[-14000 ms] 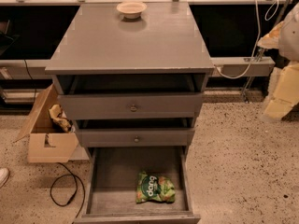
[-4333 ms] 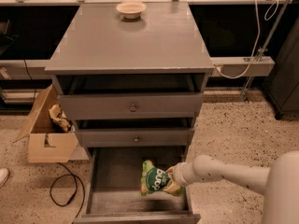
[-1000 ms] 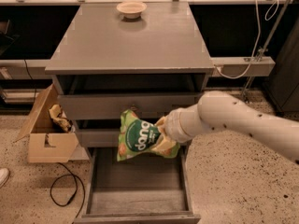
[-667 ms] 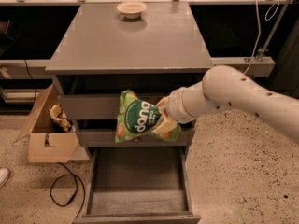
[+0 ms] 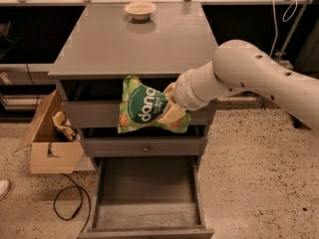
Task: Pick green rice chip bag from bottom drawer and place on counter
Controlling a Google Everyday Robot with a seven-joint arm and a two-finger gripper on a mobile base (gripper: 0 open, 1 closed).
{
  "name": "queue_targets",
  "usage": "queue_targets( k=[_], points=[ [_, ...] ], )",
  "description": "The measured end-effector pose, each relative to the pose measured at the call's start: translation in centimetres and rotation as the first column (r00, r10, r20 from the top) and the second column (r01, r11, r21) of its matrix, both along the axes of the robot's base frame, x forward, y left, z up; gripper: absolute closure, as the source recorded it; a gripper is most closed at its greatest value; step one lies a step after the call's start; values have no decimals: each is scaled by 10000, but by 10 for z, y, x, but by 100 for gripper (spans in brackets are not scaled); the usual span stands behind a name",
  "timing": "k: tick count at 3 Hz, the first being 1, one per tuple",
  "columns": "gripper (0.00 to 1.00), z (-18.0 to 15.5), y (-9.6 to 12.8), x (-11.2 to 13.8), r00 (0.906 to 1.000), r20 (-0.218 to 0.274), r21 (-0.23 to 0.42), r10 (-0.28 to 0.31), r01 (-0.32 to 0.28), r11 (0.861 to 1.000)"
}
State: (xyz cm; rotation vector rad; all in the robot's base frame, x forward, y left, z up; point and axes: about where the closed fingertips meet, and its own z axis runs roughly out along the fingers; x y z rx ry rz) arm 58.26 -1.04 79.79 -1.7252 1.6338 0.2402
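Nearest the camera, the bottom drawer [image 5: 145, 199] stands pulled out below the worktop's front edge, its flat grey floor in plain sight. Left of it, a black cable [image 5: 66, 206] loops over the speckled floor beside an open cardboard box [image 5: 49, 149] with crumpled yellowish paper [image 5: 63, 125] in it.

Above the drawer, the claw [image 5: 172, 110] grips the green rice chip bag [image 5: 143, 110] by its right side and holds it in the air. The bag hangs in front of the top drawer, just under the worktop's front edge and above the middle drawer's knob [image 5: 145, 147]. Its "dang" lettering faces the camera. The white arm [image 5: 259, 76] reaches in from the right, past the front right corner.

The worktop [image 5: 129, 46] lies beyond and above the bag. A cream bowl [image 5: 140, 9] sits near the middle of its far edge.
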Motion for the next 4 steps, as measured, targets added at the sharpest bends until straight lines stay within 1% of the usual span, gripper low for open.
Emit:
queue_targets(
  k=[1,2,3,4],
  points=[
    [100,17,-1,9,9995,221,263,-207,201,9995],
    [100,58,-3,30,9984,287,403,-480,468,9981],
    [100,111,-6,64,9947,316,803,-977,949,9922],
    [100,146,-15,109,9830,143,1703,-1832,1781,9692]
  ],
)
